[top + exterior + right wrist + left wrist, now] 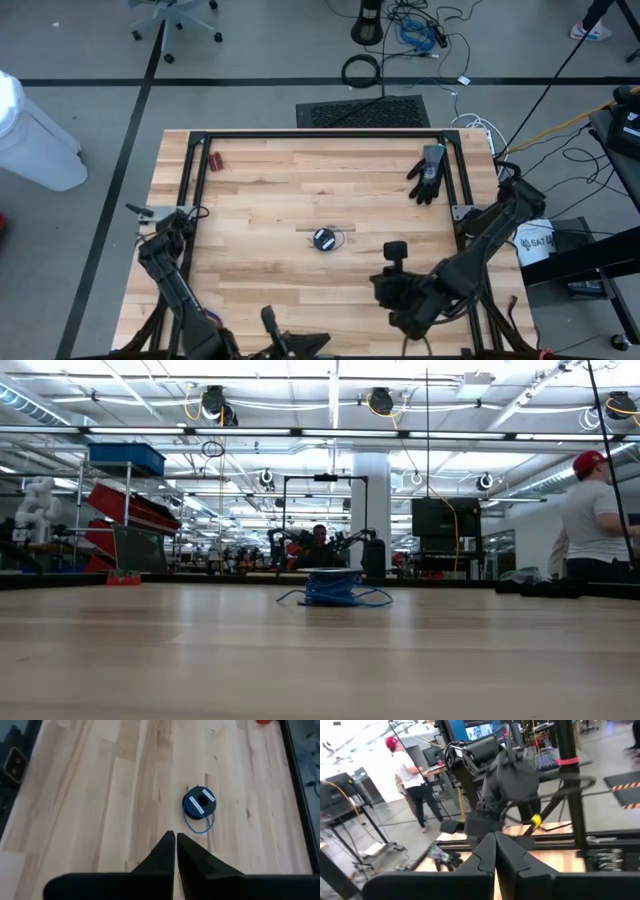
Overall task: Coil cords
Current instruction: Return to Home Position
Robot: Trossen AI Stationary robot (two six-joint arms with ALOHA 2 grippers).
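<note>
Cord: the thin blue cord (324, 239) lies wound in a small tight coil near the middle of the table (260, 200), touched by neither of my tools.
Coil detail: my right wrist view shows a dark round core with two pale strips on top, and one loose blue loop lying on the wood beside the coil.
Low view: the coil sits flat on the wood, with thin blue strands spilling out on both sides.
Right tool: my right tool (396, 250) is near the coil, off to its right in the high view, and apart from it. Its two dark fingers are pressed together, tips meeting, with nothing between them.
Left tool: my left tool (495, 836) is drawn back at the near edge of the table, well apart from the coil. Its fingers are pressed together and hold nothing, and it faces across towards my right arm.
Black glove: the black glove (428, 173) lies flat near the far right corner.
Red object: a small red object lies near the far left corner.
Room: a person (590, 510) in a red cap stands beyond the table.
</note>
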